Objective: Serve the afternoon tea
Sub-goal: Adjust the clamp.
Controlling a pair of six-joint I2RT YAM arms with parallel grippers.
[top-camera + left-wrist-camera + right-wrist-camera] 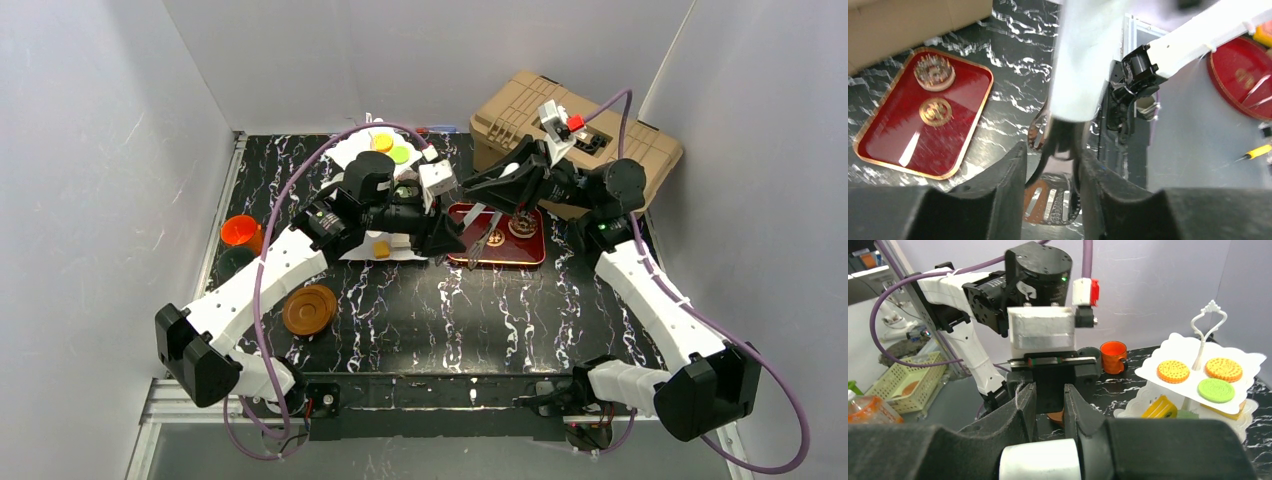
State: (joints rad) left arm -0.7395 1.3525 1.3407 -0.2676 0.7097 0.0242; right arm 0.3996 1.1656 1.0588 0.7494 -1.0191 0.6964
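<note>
Stand's [1178,342] beside my arms, both bent in over the tray [963,125]. Right gripper [1049,390] pinches the tongs [1048,200]; left gripper [1052,150] straddles them, can't tell if squeezing.

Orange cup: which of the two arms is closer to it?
Left. The left arm runs just beside the orange cup; the right arm is across the table, by the toolbox.

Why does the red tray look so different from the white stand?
The red tray is one flat layer; the white stand stacks plates in tiers under a curly handle. The tray is dark red with a gold rim; the stand is all white. The tray carries one brown treat; the stand's top plate carries orange cookies and a green cookie. Both hold round snacks.
</note>
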